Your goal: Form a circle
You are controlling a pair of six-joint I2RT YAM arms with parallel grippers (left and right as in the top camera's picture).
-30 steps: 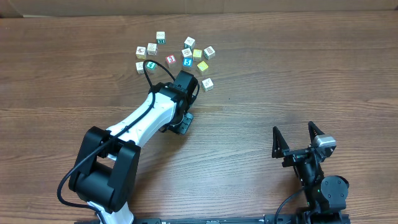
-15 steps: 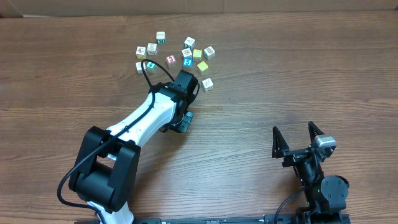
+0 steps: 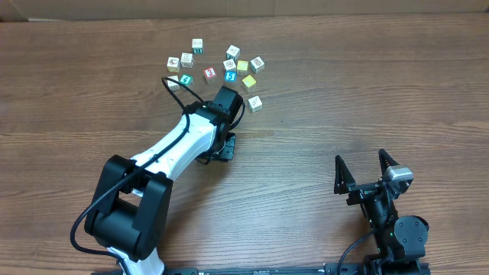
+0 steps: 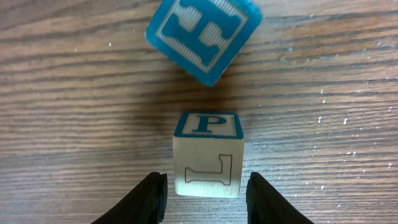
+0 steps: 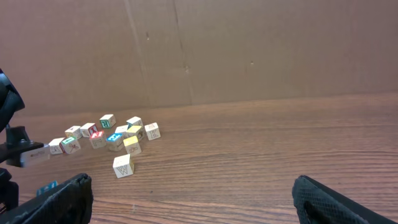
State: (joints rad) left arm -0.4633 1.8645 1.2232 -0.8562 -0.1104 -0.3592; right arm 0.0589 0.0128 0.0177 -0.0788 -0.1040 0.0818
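Left gripper [image 4: 206, 182]: jaws slightly spread, one fingertip [image 4: 155, 194] on each side of the P cube. A thin strip of table shows on both sides, so it appears to be flanking the cube, not pinching it.
P cube [image 4: 208, 152]: stands upright on the table [image 4: 62, 124], with a blue-framed P on top and an L on the near face.
Blue H cube [image 4: 202, 34]: at 12 o'clock of the P cube, near but apart, turned corner-on toward it.
Right gripper [image 3: 362, 164]: spread wide and empty, at about 4 o'clock on the table, well apart from every cube.
Loose scatter [image 3: 230, 65]: many small cubes at 12 o'clock of the left arm [image 3: 187, 137], in no clear ring.
Done, by my reading: only a start — two cubes set close together, away from the scatter.
Left to do: more cubes probably have to join these two, and the group must close into a round — most of the work.
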